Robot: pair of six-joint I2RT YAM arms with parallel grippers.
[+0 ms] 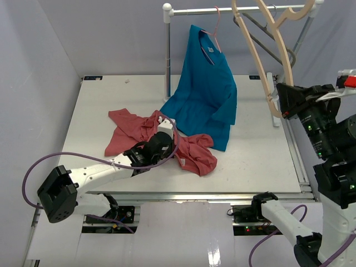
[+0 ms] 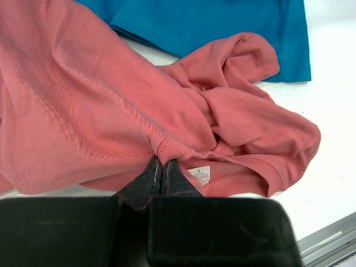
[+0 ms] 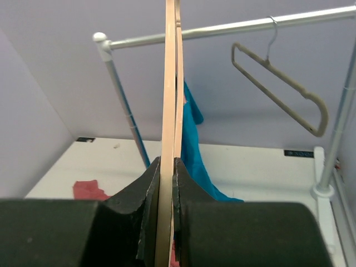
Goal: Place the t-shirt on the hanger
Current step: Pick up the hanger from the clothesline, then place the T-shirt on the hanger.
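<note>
Pinched what was probably the collar rib of the crumpled salmon t-shirt (image 2: 100,111) in the shut left gripper (image 2: 163,165) on the table (image 1: 253,158), clamped the beige wooden hanger (image 3: 170,83) near-upright in the right gripper (image 3: 167,167), well apart to the shirt's right.

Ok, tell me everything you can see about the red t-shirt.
The red t-shirt is salmon-pink, a soft knit by its look, crumpled in a loose heap on the white table. A white label shows inside it. The left gripper is shut on a ribbed edge of it. Its far side meets the hem of the hanging blue shirt.
</note>
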